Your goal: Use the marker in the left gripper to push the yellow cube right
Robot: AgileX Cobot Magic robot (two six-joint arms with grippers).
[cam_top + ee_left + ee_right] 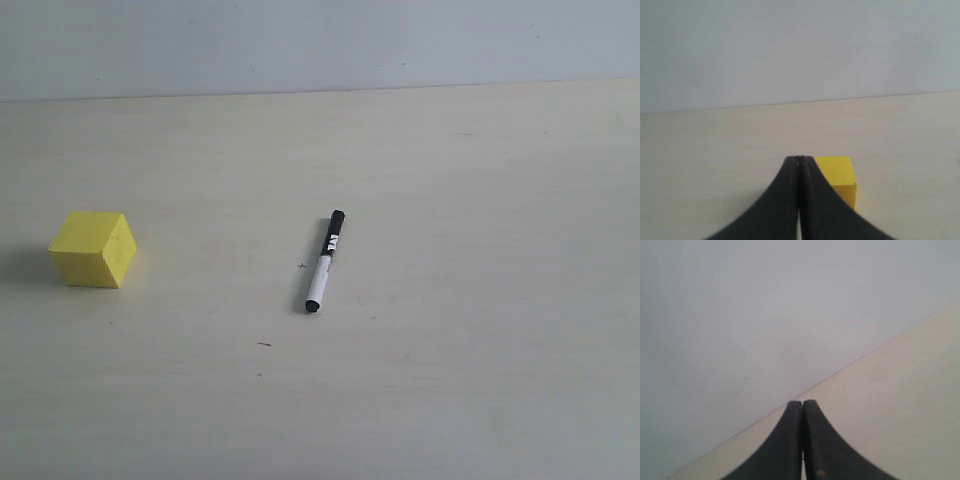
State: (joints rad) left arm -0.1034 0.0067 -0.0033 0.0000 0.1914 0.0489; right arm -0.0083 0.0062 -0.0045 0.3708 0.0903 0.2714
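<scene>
The yellow cube (94,248) rests on the table at the left of the exterior view. The marker (325,261), white with a black cap and black label, lies loose on the table near the middle, well to the right of the cube. No arm shows in the exterior view. In the left wrist view my left gripper (800,159) is shut with nothing between its jaws, and the yellow cube (839,176) stands just beyond the tips, partly hidden by one finger. My right gripper (802,402) is shut and holds nothing, over bare table near the wall.
The pale table (450,330) runs back to a grey wall (320,45). A few small dark specks (264,345) mark the surface in front of the marker.
</scene>
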